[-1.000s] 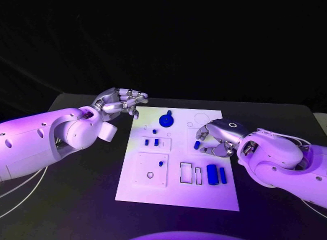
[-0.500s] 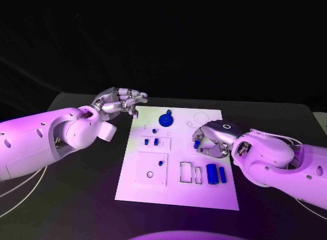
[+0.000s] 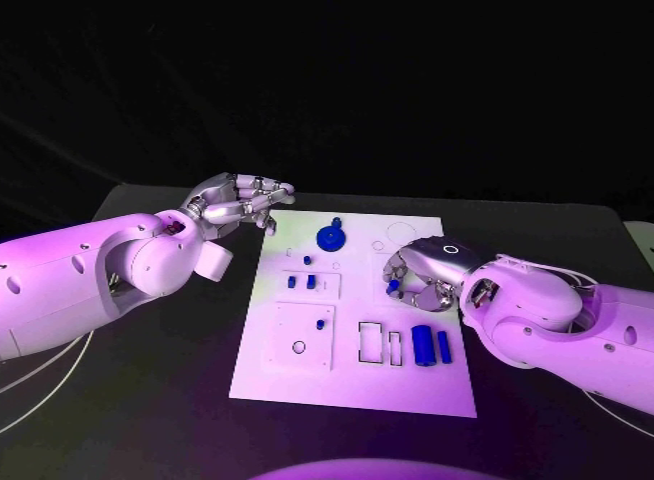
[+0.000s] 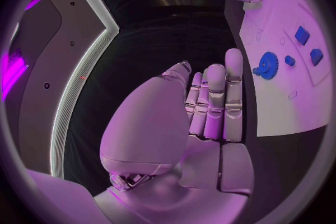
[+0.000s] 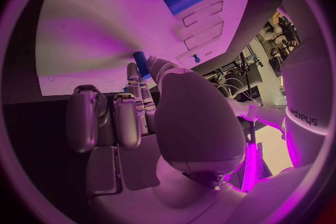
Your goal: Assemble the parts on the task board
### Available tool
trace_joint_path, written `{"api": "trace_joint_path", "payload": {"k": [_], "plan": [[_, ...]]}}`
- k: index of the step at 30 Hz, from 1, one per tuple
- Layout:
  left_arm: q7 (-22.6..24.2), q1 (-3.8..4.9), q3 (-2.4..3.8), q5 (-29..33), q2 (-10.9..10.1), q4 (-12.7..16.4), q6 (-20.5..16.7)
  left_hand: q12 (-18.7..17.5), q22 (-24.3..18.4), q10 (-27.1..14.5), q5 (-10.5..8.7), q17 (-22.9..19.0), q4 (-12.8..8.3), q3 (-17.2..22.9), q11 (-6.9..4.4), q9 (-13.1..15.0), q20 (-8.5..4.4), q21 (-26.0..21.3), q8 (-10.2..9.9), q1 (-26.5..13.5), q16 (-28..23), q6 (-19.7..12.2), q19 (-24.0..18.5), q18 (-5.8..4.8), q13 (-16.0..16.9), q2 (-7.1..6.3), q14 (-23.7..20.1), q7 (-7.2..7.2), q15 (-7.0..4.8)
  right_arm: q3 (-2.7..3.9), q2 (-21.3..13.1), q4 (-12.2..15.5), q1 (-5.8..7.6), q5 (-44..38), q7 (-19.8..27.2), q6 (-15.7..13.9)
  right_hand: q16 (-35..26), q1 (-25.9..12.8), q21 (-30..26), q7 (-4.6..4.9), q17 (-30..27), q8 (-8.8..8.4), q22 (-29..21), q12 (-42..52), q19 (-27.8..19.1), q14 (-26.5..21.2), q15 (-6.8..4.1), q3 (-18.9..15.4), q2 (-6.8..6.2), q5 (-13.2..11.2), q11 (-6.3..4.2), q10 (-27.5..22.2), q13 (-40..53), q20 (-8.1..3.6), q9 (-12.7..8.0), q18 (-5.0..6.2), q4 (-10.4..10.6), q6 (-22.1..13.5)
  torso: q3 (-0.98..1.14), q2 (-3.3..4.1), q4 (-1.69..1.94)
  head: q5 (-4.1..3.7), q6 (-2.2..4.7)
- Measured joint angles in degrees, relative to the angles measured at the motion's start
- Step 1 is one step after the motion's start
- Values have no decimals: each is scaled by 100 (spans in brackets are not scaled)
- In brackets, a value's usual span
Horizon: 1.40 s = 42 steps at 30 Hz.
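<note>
- Nearest you on the task board [image 3: 353, 385], two blue cylinder parts [image 3: 432, 346] lie side by side near its right edge, with empty rectangular slots [image 3: 381, 343] just to their left.
- Left of those slots you've got a square raised plate [image 3: 301, 337] with a tiny blue peg [image 3: 321, 325] standing in it.
- Your right hand [image 3: 421, 275] is over the board's right-middle, fingers drawn together and pinching a small blue part [image 3: 394, 286]; the right wrist view shows that blue piece [image 5: 140, 64] pressed between thumb and a fingertip.
- Whether that part touches the board, you can't tell from here.
- Further up the board, two small blue blocks [image 3: 301, 282] sit side by side in the left-middle, and a smaller blue bit [image 3: 307, 261] lies just beyond them.
- Near the far edge sits the round blue gear [image 3: 332, 238]; the left wrist view shows it too [image 4: 268, 61], flat on the white plate.
- Farthest out, your left hand [image 3: 244, 203] hangs off the board's far left corner above the black surface [image 3: 154, 400], fingers curled in together, holding nothing.
</note>
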Motion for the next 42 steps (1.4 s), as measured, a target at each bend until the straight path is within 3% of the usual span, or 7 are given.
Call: {"api": "trace_joint_path", "payload": {"k": [3, 6, 11, 18, 22, 34, 42], "plan": [[-1, 0, 0, 0, 0, -2, 1, 0, 0, 0, 0, 0, 0, 0, 0, 0, 0, 0, 0, 0, 0, 0, 0, 0, 0, 0, 0, 0, 0, 0, 4, -12, 0, 0, -7, -1, 24, 88, 53, -32, 19, 90, 0, 22, 19, 1, -23, 153, 87, -18, -9, 95, 4, -19, 41, 0, -40, 172, 0, -2, 0, -1, -10], [-2, 0, 0, 0, 0, -2, 1, 0, 0, 0, 0, 0, 0, 0, 0, 0, 0, 0, 24, 0, 0, 0, 0, 0, 0, 0, 0, 0, 0, 0, 9, -24, -1, -5, -20, -4, 34, 119, 126, -69, 20, 156, -1, 31, 1, -10, -51, 366, 122, -324, -59, 213, 10, -42, 79, 0, -106, 270, 1, -5, -1, -3, -12], [-2, 0, 0, -1, 0, -3, 2, 0, 0, 0, 0, 0, 0, 0, 0, 0, 0, 0, 23, 0, 0, 0, 0, 0, 0, 0, 0, 0, 0, 1, 17, -26, -1, -19, -38, -14, 34, 132, 195, -148, 20, 245, -1, 120, 12, 1, -101, 523, 153, -349, -125, 413, 84, -93, 119, -1, -239, 389, 4, -8, -1, -8, -12], [-4, 0, 0, -1, 0, -5, 2, 0, 1, 0, 0, -5, 0, -1, 0, 0, 0, 0, 23, 0, 0, 0, 0, 0, 0, 0, 0, 0, 0, -1, -2, 19, -14, -60, -69, -85, 56, 133, 267, -155, 19, 245, -1, 127, -1, 1, -143, 674, 214, -383, -173, 526, 108, -122, 119, -1, -390, 414, 5, -9, -1, -13, -16], [-5, 0, 0, -1, 5, -16, 2, 0, 1, 0, 0, -5, 0, -1, 0, 0, 0, 0, 23, 0, 0, 0, 0, 0, 0, 0, 0, 0, 0, 0, -75, 145, -17, -77, -78, -183, 56, 127, 266, -155, 19, 245, -1, 102, -1, 1, -142, 687, 220, -390, -166, 537, 121, -121, 118, -1, -437, 414, 8, -12, -2, -10, -17], [-9, -1, -5, -2, 48, -55, 10, -1, 1, 0, 0, -5, -11, 10, 0, 0, 0, 0, 22, 0, 0, 0, 0, 0, 0, 0, 0, 0, 0, 87, -330, 887, 87, 19, -67, -598, 56, 123, 312, -155, 18, 245, -2, 46, -1, 1, -142, 711, 215, -401, -164, 555, 116, -121, 118, -1, -492, 414, 9, -19, -9, 10, -5], [-13, -4, -7, -2, 89, -78, 24, -1, 1, 0, 0, -4, -24, 23, 0, 0, 0, 0, 22, 0, 0, 0, 0, 0, 0, 0, 0, 0, 0, 91, 60, 1043, 60, 202, -4, -792, 55, 71, 312, -156, 18, 247, 3, 30, -1, 1, -142, 711, 163, -370, -142, 535, 118, -121, 118, -1, -493, 412, 8, -19, -12, 87, -18]]}}
